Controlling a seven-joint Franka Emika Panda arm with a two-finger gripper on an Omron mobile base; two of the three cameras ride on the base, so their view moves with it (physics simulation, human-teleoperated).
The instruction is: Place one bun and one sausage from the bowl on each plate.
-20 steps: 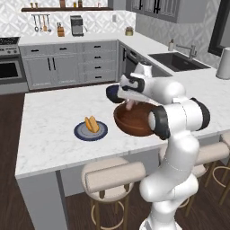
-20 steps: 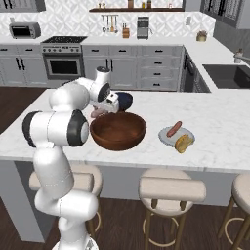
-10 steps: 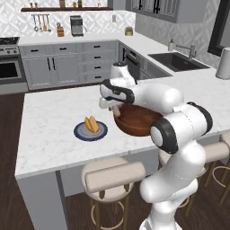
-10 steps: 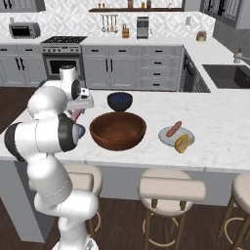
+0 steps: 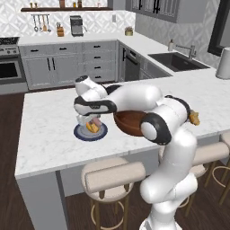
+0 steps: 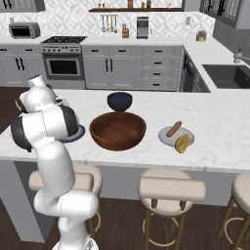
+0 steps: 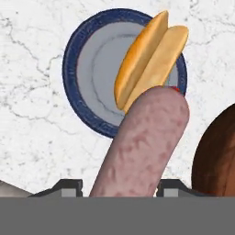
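A pinkish sausage is pinched between the two fingertips of the hand, standing out from it over the blue-rimmed plate. A split yellow-orange bun already lies on that plate, toward the side nearest the wooden bowl, and the sausage's far end overlaps the bun's near end in the hand view. The grey middle of the plate beside the bun is bare. In the left base view the hand hangs just above the plate, which sits on the marble bench, well in from its front edge. The bowl stands just beside it, and beyond the bowl the pale plate carries its own sausage and bun. A dark blue bowl sits behind.
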